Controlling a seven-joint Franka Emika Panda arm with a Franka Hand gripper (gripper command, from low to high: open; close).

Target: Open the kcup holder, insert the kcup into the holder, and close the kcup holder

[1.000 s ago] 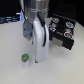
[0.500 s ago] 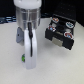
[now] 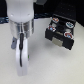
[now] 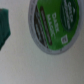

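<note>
The kcup (image 4: 55, 25) fills the wrist view from very close: a round green lid with white print and a white rim, lying on the pale table. In the exterior view it is hidden behind my arm. The kcup holder (image 3: 61, 31) is a black box at the exterior view's right, with several round pod tops showing on it; I cannot tell whether a drawer is open. My gripper (image 3: 21, 64) hangs low over the table at the exterior view's left, well apart from the holder. Its fingertips do not show clearly, so its state is unclear.
A blurred teal shape (image 4: 6, 27) lies beside the kcup in the wrist view; I cannot tell what it is. The white round table (image 3: 55, 65) carries everything. The background behind the table is dark.
My arm has come down and toward the camera over the spot where the kcup lay, and now hides it in the exterior view. The holder has not moved.
</note>
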